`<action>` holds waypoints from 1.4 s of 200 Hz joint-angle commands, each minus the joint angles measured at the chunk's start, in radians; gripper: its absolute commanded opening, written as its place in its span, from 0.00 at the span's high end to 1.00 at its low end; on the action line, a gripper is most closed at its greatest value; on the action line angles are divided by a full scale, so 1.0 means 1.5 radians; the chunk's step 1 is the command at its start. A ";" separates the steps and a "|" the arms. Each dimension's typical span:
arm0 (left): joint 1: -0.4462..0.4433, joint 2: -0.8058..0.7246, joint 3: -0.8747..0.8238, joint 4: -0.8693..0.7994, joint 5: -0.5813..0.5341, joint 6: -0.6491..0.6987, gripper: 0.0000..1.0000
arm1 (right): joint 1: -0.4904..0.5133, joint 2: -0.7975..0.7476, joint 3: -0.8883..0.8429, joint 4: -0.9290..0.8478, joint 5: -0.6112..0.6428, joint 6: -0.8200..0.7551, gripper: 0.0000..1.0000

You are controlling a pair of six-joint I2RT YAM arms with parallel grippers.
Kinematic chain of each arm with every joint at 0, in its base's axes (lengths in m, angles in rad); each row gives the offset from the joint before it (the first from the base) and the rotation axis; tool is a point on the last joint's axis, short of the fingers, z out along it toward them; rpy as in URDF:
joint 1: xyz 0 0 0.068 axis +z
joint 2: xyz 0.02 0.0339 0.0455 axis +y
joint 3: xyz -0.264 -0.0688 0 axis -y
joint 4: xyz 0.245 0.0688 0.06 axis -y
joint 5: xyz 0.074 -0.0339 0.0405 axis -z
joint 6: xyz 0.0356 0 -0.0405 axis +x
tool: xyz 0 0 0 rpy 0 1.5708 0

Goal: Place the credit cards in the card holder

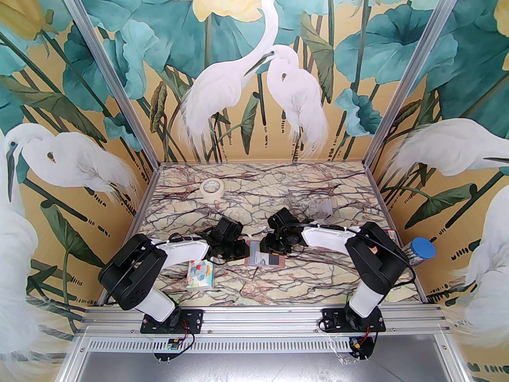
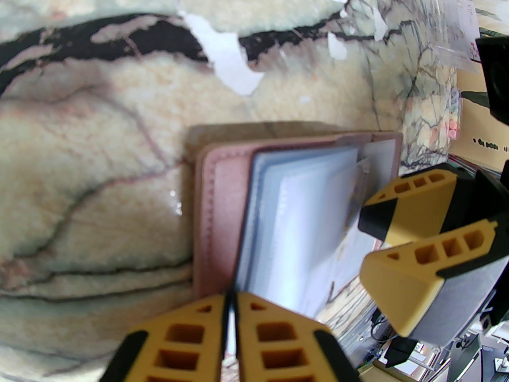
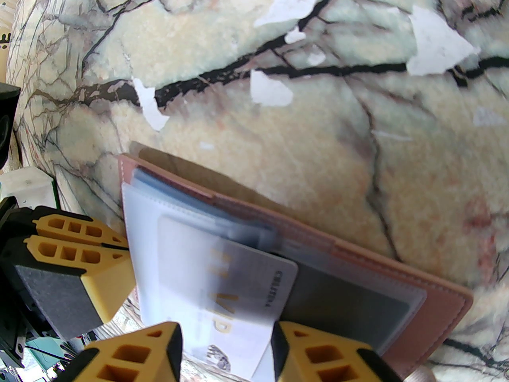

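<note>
At the lower left of the top view, a tissue pack (image 1: 201, 275) lies on the bench (image 1: 318, 277), apart from the work. To the right of it, the left end effector (image 2: 230, 297) has its fingers pressed together on the near edge of a clear pocket leaf of the card holder (image 2: 214, 213). The holder lies open and flat in the lower middle of the top view, between both arms, with its long axis running left to right.

Further right, a grey-white card (image 3: 246, 277) sits partly under the frosted leaf. Its long axis runs from the bottom toward the top of the right wrist view, with the short leading edge uppermost. The right end effector (image 3: 226, 334) stands half spread astride its near end; I cannot tell if the pads press it. A dark card (image 3: 350, 308) already sits in the right pocket.

I judge that the step is to slide the card in. The leaf should be held steady and the push should go straight along the long axis, so that no corner catches.
</note>
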 commanded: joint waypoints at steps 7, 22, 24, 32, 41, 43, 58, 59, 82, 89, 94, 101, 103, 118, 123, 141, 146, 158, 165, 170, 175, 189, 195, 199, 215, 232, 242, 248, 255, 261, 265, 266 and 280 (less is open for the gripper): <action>-0.012 0.038 -0.003 -0.015 -0.015 0.012 0.88 | 0.010 -0.006 -0.003 0.031 -0.006 -0.010 0.56; -0.012 0.035 -0.002 -0.019 -0.016 0.014 0.88 | 0.011 -0.012 -0.009 0.043 -0.006 -0.009 0.56; -0.012 0.036 -0.002 -0.020 -0.017 0.014 0.88 | 0.011 -0.013 -0.010 0.046 -0.005 -0.009 0.56; -0.012 0.034 -0.002 -0.021 -0.018 0.014 0.88 | 0.011 -0.020 -0.015 0.054 -0.002 -0.006 0.56; -0.012 0.033 -0.003 -0.022 -0.019 0.013 0.88 | 0.011 -0.029 -0.022 0.062 0.001 -0.004 0.56; -0.012 0.032 -0.003 -0.022 -0.019 0.014 0.88 | 0.011 -0.032 -0.023 0.063 0.002 -0.004 0.56; -0.012 0.033 -0.003 -0.023 -0.019 0.014 0.88 | 0.010 -0.055 -0.040 0.075 0.016 0.000 0.56; -0.012 0.033 -0.003 -0.023 -0.019 0.014 0.88 | 0.010 -0.058 -0.042 0.076 0.019 0.001 0.56; -0.012 0.033 -0.002 -0.024 -0.020 0.014 0.88 | 0.010 -0.085 -0.061 0.078 0.042 0.012 0.59; -0.012 0.032 -0.002 -0.025 -0.020 0.014 0.88 | 0.010 -0.090 -0.065 0.073 0.053 0.018 0.59; -0.012 0.032 -0.001 -0.027 -0.021 0.015 0.88 | 0.010 -0.094 -0.066 0.067 0.062 0.022 0.60; -0.012 0.031 0.000 -0.029 -0.022 0.015 0.88 | 0.010 -0.098 -0.071 0.066 0.068 0.029 0.62; -0.012 0.030 0.000 -0.029 -0.022 0.016 0.88 | 0.010 -0.099 -0.072 0.066 0.069 0.032 0.63; -0.012 0.028 0.000 -0.033 -0.024 0.018 0.88 | 0.010 -0.099 -0.073 0.050 0.081 0.043 0.66; -0.012 0.027 0.000 -0.035 -0.024 0.019 0.88 | 0.011 -0.097 -0.072 0.044 0.085 0.046 0.68; -0.012 0.026 0.000 -0.036 -0.026 0.020 0.88 | 0.011 -0.089 -0.071 0.044 0.079 0.053 0.74; -0.012 0.026 0.000 -0.036 -0.025 0.020 0.88 | 0.011 -0.086 -0.068 0.041 0.079 0.054 0.75; -0.012 0.026 -0.001 -0.035 -0.025 0.020 0.88 | 0.010 -0.077 -0.064 0.033 0.079 0.059 0.81; -0.012 0.026 -0.001 -0.034 -0.024 0.020 0.88 | 0.010 -0.073 -0.063 0.031 0.081 0.061 0.86; -0.012 0.026 -0.002 -0.033 -0.023 0.020 0.88 | 0.010 -0.071 -0.062 0.029 0.083 0.062 0.88; -0.012 0.026 -0.002 -0.031 -0.023 0.020 0.88 | 0.010 -0.070 -0.061 0.027 0.085 0.063 0.91; -0.012 0.025 -0.004 -0.029 -0.024 0.020 0.88 | 0.010 -0.063 -0.054 0.013 0.095 0.065 0.96; -0.012 0.024 -0.004 -0.030 -0.023 0.019 0.89 | 0.011 -0.059 -0.050 0.008 0.095 0.064 0.97; -0.012 0.024 -0.005 -0.029 -0.024 0.019 0.89 | 0.011 -0.055 -0.049 0.007 0.093 0.064 0.98; -0.012 0.024 -0.006 -0.028 -0.024 0.018 0.89 | 0.010 -0.040 -0.039 -0.001 0.086 0.063 1.00; -0.012 0.024 -0.009 -0.025 -0.024 0.017 0.89 | 0.010 -0.035 -0.036 -0.004 0.082 0.062 1.00; -0.011 0.024 -0.010 -0.024 -0.024 0.016 0.89 | 0.011 -0.035 -0.037 -0.003 0.081 0.062 1.00; -0.012 0.024 -0.010 -0.023 -0.024 0.017 0.89 | 0.011 -0.035 -0.037 -0.003 0.079 0.061 1.00; -0.012 0.025 -0.010 -0.022 -0.024 0.017 0.89 | 0.011 -0.034 -0.037 -0.001 0.074 0.060 1.00; -0.012 0.026 -0.010 -0.022 -0.023 0.016 0.89 | 0.012 -0.032 -0.036 -0.001 0.073 0.059 1.00; -0.012 0.027 -0.009 -0.022 -0.023 0.016 0.89 | 0.012 -0.031 -0.036 -0.002 0.072 0.059 1.00; -0.012 0.027 -0.009 -0.022 -0.023 0.016 0.89 | 0.012 -0.031 -0.036 -0.002 0.072 0.059 1.00; -0.012 0.028 -0.009 -0.021 -0.023 0.015 0.89 | 0.012 -0.026 -0.033 -0.002 0.067 0.057 1.00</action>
